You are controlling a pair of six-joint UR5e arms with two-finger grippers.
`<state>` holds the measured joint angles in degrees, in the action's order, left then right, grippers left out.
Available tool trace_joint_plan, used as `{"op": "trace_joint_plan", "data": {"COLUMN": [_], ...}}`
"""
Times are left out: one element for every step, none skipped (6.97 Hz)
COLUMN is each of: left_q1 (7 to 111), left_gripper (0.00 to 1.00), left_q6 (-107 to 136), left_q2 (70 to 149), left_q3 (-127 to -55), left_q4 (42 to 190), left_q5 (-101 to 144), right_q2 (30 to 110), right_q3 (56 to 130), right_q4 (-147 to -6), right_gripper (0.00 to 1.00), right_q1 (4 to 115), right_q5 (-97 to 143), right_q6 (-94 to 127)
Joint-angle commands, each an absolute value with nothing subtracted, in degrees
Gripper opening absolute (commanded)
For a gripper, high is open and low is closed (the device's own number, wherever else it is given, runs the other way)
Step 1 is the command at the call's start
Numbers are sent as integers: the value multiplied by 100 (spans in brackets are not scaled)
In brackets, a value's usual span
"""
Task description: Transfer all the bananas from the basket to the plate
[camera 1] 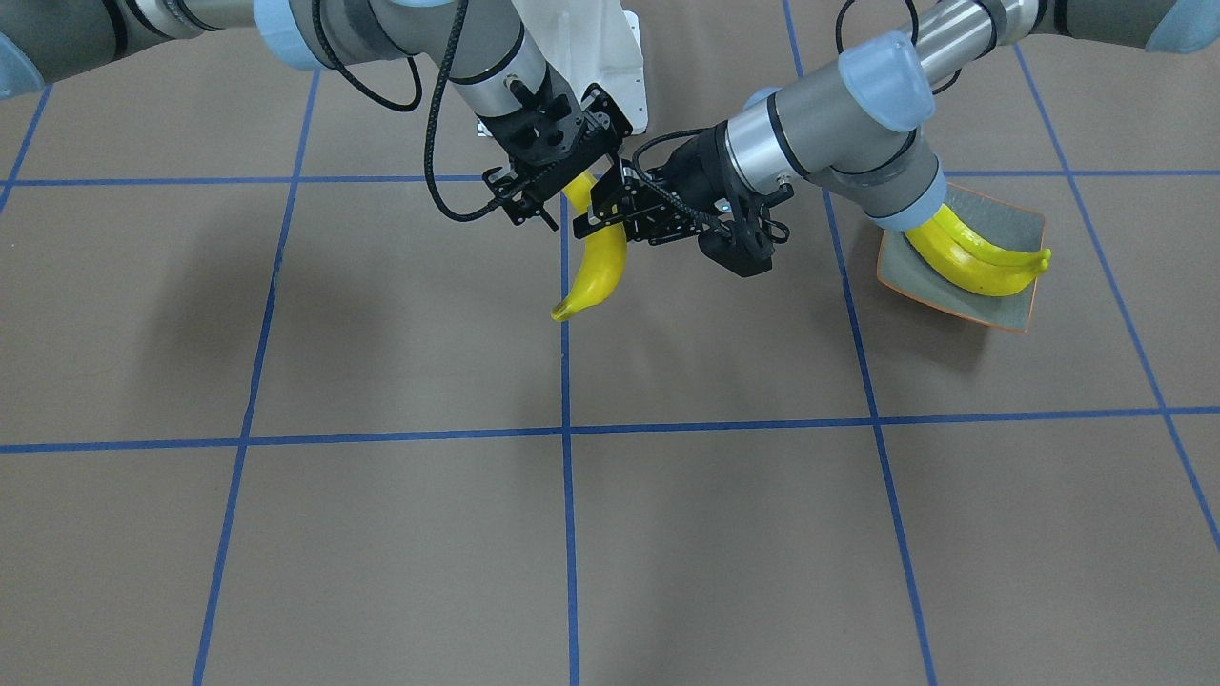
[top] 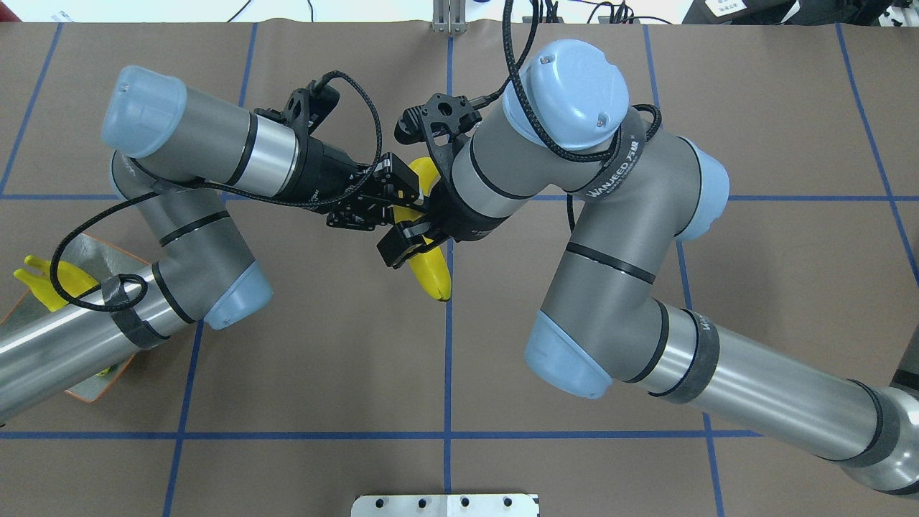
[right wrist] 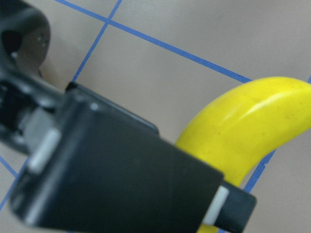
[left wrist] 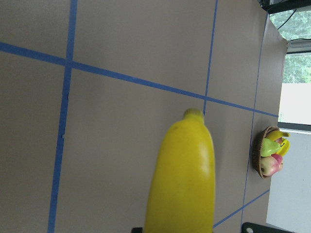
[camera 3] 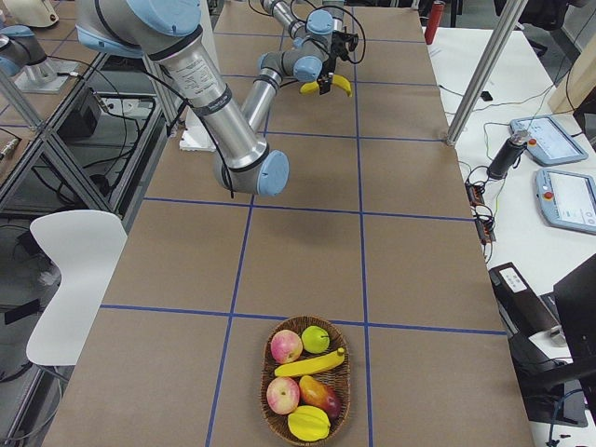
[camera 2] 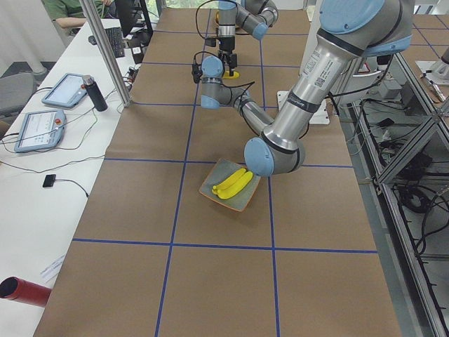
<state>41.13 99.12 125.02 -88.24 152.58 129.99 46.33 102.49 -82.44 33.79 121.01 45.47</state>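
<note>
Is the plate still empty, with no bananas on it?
No, two yellow bananas already lie side by side on the grey-blue plate.

Brown paper table cover [camera 2: 210, 281] gridded with blue tape lines [camera 1: 565, 534]; white side bench [camera 2: 42, 175] at 9 o'clock carrying tablets [camera 2: 38, 130]; white chair [camera 3: 74, 270] alongside.

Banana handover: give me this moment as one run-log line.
banana midair between left hand and right hand | plate: two bananas | basket: one banana
</note>
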Motion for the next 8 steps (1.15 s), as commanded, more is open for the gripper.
{"op": "trace_joint_plan", "data": {"left_q1": [4105,4113,4113,4113,4131,4218,4358,4499], "left_gripper": [0,0,0,0,0,0,0,0], "left_q6": [9905,9905,9905,9914,9914,9940,10184,10769], "left_q2": [12507,12524,12516,12498,12481,12463,12298,12183], "left_q3": [-8711,-8597,-8500,-8456,-8420,-8385,-8402,-8481], "left_q4": [15258,15267,15267,15258,15258,15258,15275,15389], "left_q5": [12999,12990,12999,12990,12990,12990,12999,12999], "right_q2": [4764,4833,5069,5193,5307,5570,5781,5896], "right_q3": [10511,10634,10878,11046,11109,11118,11153,11127], "right_q4": [-8244,-8253,-8253,-8279,-8323,-8367,-8576,-8813], "right_gripper": [99,99,99,99,99,99,99,99], "right_q1": [3506,3568,3586,3629,3726,3979,4234,4523], "right_q5": [12364,12479,12480,12480,12480,12498,12629,12856], "right_q6": [4553,4553,4553,4553,4744,4929,4931,4931]}}
